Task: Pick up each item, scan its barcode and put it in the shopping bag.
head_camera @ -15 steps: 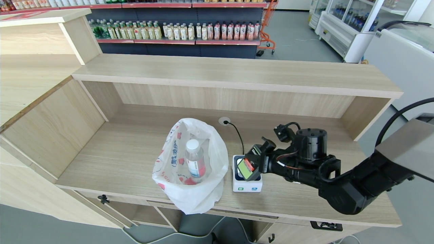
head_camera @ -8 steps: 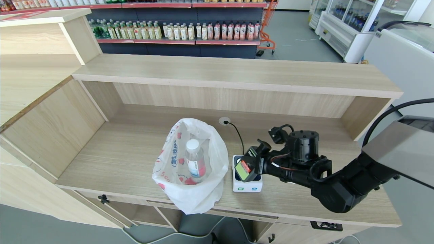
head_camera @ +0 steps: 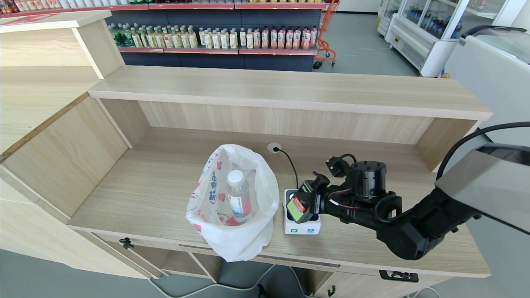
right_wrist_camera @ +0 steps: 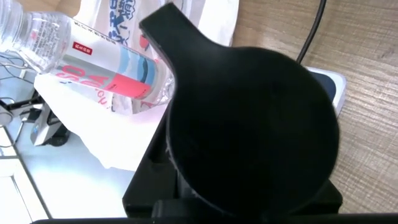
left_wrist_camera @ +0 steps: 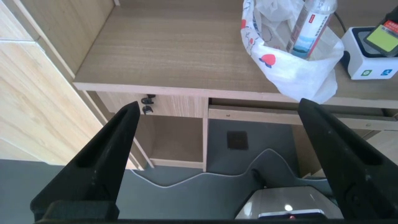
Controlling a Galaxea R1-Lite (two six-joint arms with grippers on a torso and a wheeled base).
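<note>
Wooden counter (head_camera: 157, 194); scanner (head_camera: 302, 227) beside shopping bag (head_camera: 253, 236); right pincer (head_camera: 305, 201) holds green item (head_camera: 295, 209) above.

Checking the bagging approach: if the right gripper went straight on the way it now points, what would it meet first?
Probably the side wall of the shopping bag: the right gripper, holding the green item above the scanner, points at it. Height is unclear.

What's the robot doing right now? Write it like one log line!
right gripper: holds green item | above: scanner | shopping bag: bottle inside
</note>
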